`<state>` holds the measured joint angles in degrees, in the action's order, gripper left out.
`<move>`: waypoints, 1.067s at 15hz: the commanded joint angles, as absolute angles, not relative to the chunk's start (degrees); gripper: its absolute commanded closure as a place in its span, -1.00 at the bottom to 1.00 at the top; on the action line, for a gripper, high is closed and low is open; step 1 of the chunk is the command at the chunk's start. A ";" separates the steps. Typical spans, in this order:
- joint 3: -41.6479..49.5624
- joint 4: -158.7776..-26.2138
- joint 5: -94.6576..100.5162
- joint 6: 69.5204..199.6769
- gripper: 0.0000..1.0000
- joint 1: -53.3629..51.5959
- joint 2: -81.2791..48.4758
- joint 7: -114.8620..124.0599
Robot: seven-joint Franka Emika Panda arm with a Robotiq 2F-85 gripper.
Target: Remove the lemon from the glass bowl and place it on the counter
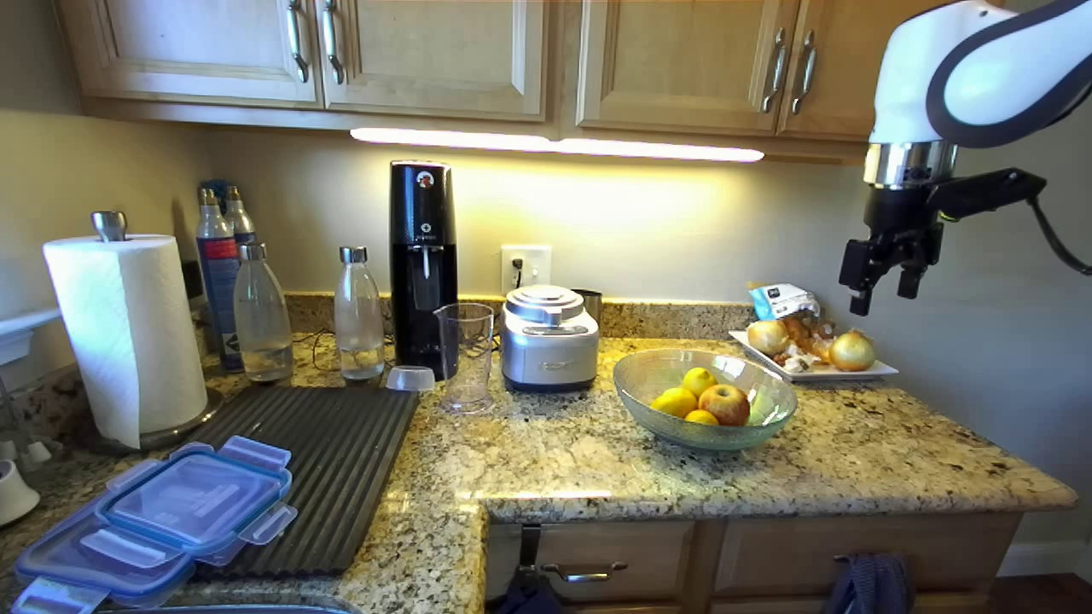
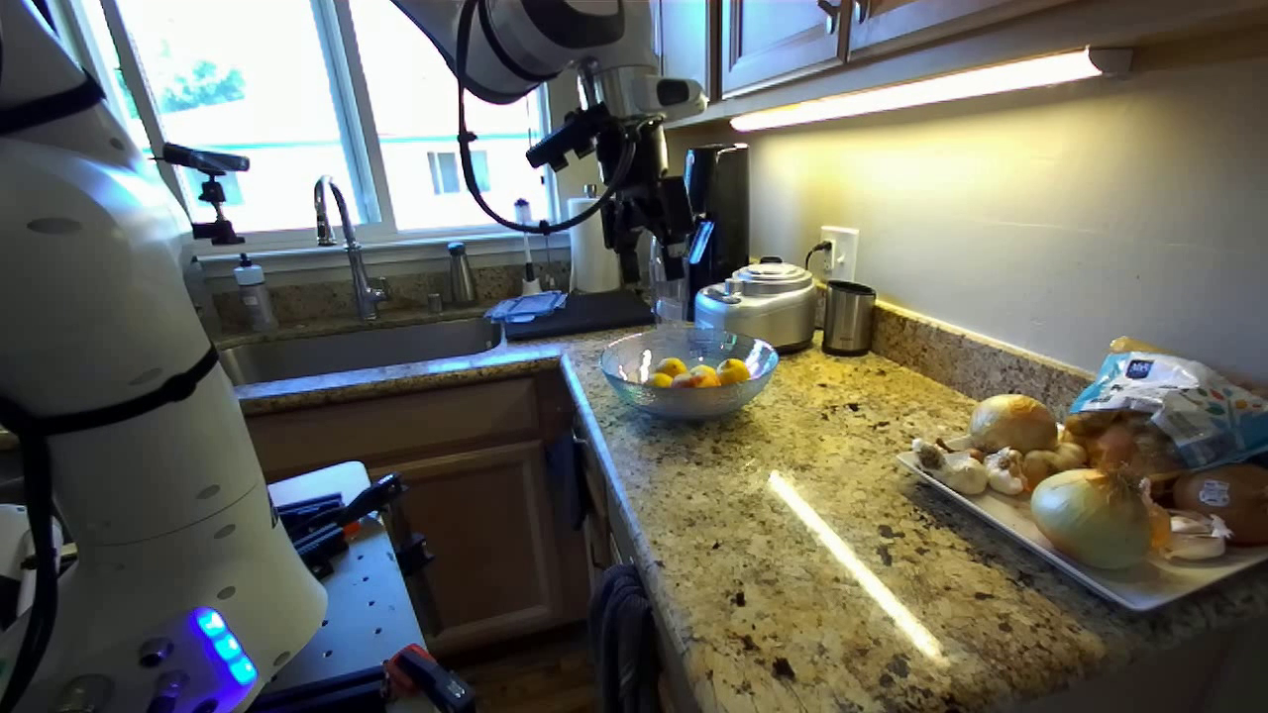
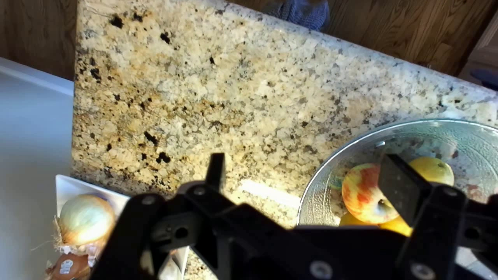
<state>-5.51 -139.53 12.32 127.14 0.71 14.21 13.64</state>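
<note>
The glass bowl [image 1: 708, 437] stands on the granite counter [image 1: 546, 460] and holds several yellow fruits and an apple. A yellow oval lemon [image 1: 674, 402] lies at the left of the pile. In the other views the bowl [image 2: 688, 402] [image 3: 316, 198] also shows yellow fruit: a lemon [image 2: 733, 370] and a lemon [image 3: 437, 171], partly hidden by a finger. I cannot tell whether these are the same fruit. My gripper [image 1: 884, 292] hangs high above the counter, right of the bowl. It also shows in the exterior view [image 2: 652, 262] and wrist view [image 3: 303, 166]. Its fingers are wide apart and empty.
A red-yellow apple [image 1: 725, 404] touches the yellow fruits. A white plate [image 2: 1030, 535] of onions and garlic stands near the counter's end. A silver cooker [image 1: 550, 350] stands behind the bowl, with a clear pitcher [image 1: 467, 358] beside it. A dark drying mat [image 1: 341, 477] lies farther left.
</note>
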 commanded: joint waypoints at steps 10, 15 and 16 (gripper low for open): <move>-5.36 -126.83 14.42 144.52 -1.00 -3.66 -8.74 20.96; -2.60 -121.00 18.04 146.54 -1.00 -8.41 -15.38 27.01; -3.29 -123.00 14.88 145.91 -1.00 -7.51 -13.63 22.53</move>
<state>-4.83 -122.94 15.68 145.93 -6.04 -13.78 23.21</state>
